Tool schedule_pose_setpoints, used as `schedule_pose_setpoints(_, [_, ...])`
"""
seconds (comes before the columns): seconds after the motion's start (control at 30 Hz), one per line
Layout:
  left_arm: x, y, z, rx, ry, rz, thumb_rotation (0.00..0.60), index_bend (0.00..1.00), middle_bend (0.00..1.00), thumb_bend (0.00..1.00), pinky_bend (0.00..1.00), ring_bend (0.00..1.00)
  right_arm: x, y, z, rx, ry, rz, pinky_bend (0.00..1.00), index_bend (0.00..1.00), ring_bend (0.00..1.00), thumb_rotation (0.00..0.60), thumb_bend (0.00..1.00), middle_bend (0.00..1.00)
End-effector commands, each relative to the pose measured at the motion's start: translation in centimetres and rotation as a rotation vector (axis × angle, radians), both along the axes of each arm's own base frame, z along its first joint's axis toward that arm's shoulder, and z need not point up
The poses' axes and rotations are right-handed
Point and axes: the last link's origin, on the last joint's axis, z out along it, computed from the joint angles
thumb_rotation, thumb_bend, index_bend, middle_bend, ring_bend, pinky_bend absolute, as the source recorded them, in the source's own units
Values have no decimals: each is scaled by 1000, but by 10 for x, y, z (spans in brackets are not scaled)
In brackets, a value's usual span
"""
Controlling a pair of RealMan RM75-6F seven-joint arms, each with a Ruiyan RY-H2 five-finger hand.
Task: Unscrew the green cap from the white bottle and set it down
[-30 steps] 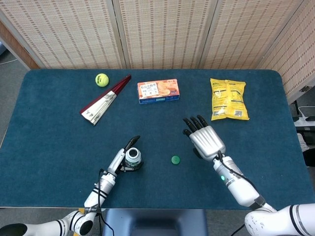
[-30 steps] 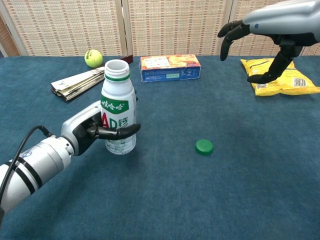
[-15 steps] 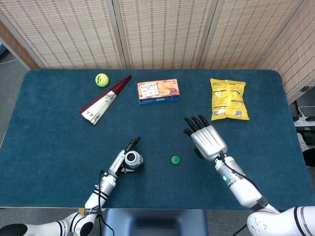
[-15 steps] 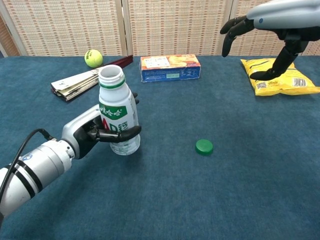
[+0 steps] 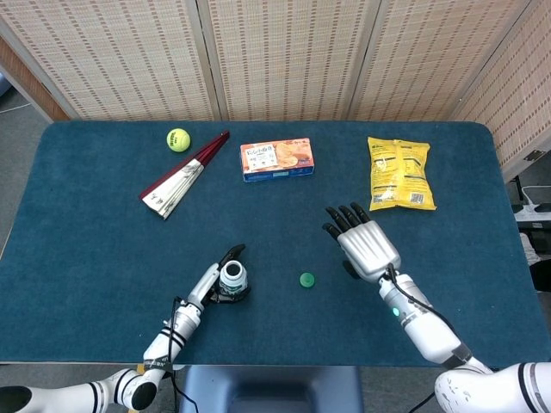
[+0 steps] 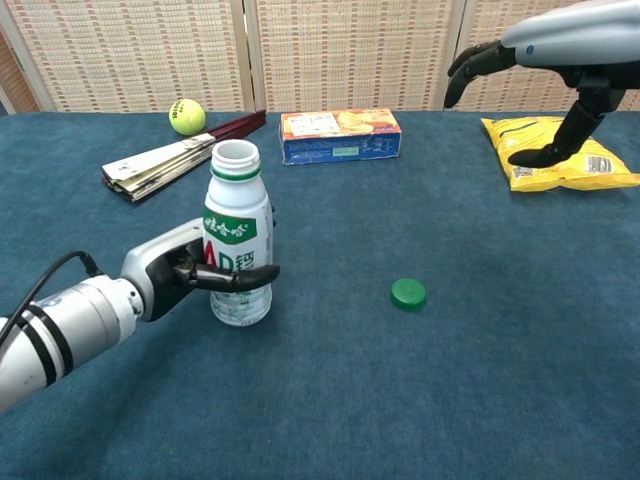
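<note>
Green cap [image 6: 408, 293] lies flat w/ right hand [image 5: 368, 247] raised, spread empty; white bottle [image 6: 237, 235] upright, gripped by left hand [image 6: 190, 272].

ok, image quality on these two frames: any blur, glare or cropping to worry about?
Head view: even, soft light, no glare, green cap sharp on the table. Chest view: white bottle label crisp in the left hand; right hand is cropped at the top edge, dark fingers low in detail.
</note>
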Motion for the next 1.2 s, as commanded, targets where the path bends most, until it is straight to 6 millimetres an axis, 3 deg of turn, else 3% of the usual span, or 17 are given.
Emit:
schedule_pose_setpoints(0.03, [9,6,17,-22,73,-5,600,0,0,360,0,0,-1,0,1,3,-6,-1,0,149,0,600,255,0])
schedule_pose_setpoints(0.3, [31,7,36,-12,89,-12,600,0,0,304,0,0,-2,2,6,10,-19,-4,0,54,0,600,255,0])
schedule_pose_setpoints(0.43, [28,4,34,-94,125,-2,594,0,0,282,0,0,-1,4,9,10,-27,3,0,1,0,600,255,0])
schedule_pose_setpoints(0.5, [26,3,34,-191,148,0,509,0,0,266,0,0,-1,5,11,11,-33,5,0,0,0,600,255,0])
schedule_pose_setpoints(0.63, [27,6,37,-226,138,12,431,0,0,245,0,0,-1,6,12,12,-34,6,0,0,0,600,255,0])
schedule_pose_setpoints(0.7, [29,10,44,-256,117,18,431,0,0,237,0,0,-2,7,15,9,-26,7,0,0,0,600,255,0])
schedule_pose_setpoints(0.83, [38,15,55,-147,93,-16,436,0,0,247,0,0,-3,8,19,6,-29,-3,0,0,0,600,255,0])
schedule_pose_setpoints(1.2, [20,14,81,235,346,-183,532,0,0,335,0,0,-10,17,31,-26,-26,11,0,0,0,600,255,0])
